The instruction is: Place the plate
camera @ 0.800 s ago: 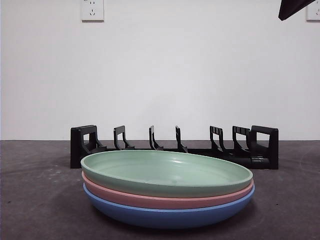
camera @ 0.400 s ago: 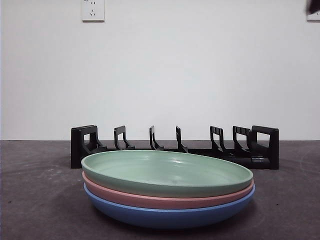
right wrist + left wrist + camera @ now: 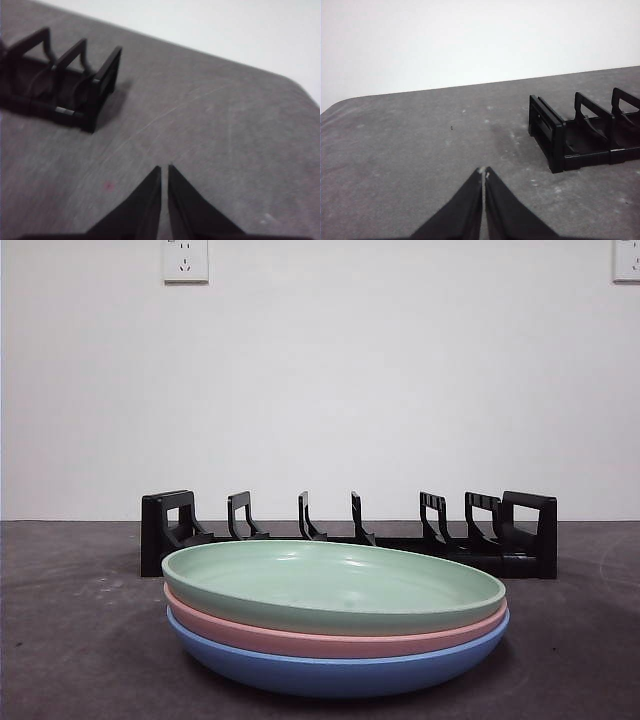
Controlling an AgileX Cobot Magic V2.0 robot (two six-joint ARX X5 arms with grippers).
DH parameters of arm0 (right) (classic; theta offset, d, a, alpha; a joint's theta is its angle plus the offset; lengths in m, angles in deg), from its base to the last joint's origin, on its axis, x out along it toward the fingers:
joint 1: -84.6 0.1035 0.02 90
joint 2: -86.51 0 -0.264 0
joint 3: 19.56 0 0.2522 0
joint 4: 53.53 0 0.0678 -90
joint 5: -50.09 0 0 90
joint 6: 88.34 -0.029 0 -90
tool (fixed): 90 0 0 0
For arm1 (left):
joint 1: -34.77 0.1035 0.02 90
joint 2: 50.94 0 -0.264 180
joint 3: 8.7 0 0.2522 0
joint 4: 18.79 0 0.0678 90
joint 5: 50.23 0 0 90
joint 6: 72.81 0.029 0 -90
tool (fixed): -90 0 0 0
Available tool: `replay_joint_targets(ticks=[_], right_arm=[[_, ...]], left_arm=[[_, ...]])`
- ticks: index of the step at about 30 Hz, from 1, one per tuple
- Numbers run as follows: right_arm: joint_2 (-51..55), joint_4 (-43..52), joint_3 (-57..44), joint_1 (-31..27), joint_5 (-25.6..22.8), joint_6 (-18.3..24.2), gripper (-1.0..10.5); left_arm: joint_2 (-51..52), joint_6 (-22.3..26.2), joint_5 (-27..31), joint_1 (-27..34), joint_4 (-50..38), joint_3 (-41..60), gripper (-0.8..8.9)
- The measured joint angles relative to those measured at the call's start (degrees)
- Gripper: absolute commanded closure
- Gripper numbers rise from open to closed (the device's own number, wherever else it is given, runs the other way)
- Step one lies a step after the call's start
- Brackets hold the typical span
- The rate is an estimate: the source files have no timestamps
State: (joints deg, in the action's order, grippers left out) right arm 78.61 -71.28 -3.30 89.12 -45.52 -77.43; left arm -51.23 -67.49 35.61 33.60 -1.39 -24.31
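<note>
A green plate [image 3: 334, 583] lies on top of a pink plate [image 3: 330, 638] and a blue plate [image 3: 335, 668], stacked near the table's front in the front view. Behind the stack stands a black slotted dish rack [image 3: 350, 532] with nothing in it. One end of the rack [image 3: 585, 132] shows in the left wrist view, and my left gripper [image 3: 483, 173] is shut and holds nothing over bare table. The rack's other end [image 3: 65, 80] shows in the right wrist view, where my right gripper [image 3: 164, 168] is shut and holds nothing. Neither arm shows in the front view.
A grey table [image 3: 70, 640] runs back to a white wall. Two wall sockets [image 3: 185, 260] sit high on the wall at the top left and top right corners.
A black arm tip at the front view's top right corner has moved out of the picture. The plates and rack have not moved.
</note>
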Motion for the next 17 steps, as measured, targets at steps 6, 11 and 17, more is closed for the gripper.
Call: replay_joint_targets(ticks=[6, 11, 17], right_arm=[[7.76, -5.07, -1.57, -2.62, -0.17, -3.28, 9.3], [7.67, -5.44, -1.55, -2.64, -0.24, -3.98, 9.2], [7.67, -5.22, -1.55, -2.64, -0.35, -4.59, 9.2]], left_arm=[[0.00, 0.00, 0.00, 0.00, 0.00, 0.00, 8.06], [0.00, 0.00, 0.00, 0.00, 0.00, 0.00, 8.06], [0.00, 0.00, -0.02, 0.00, 0.00, 0.00, 8.06]])
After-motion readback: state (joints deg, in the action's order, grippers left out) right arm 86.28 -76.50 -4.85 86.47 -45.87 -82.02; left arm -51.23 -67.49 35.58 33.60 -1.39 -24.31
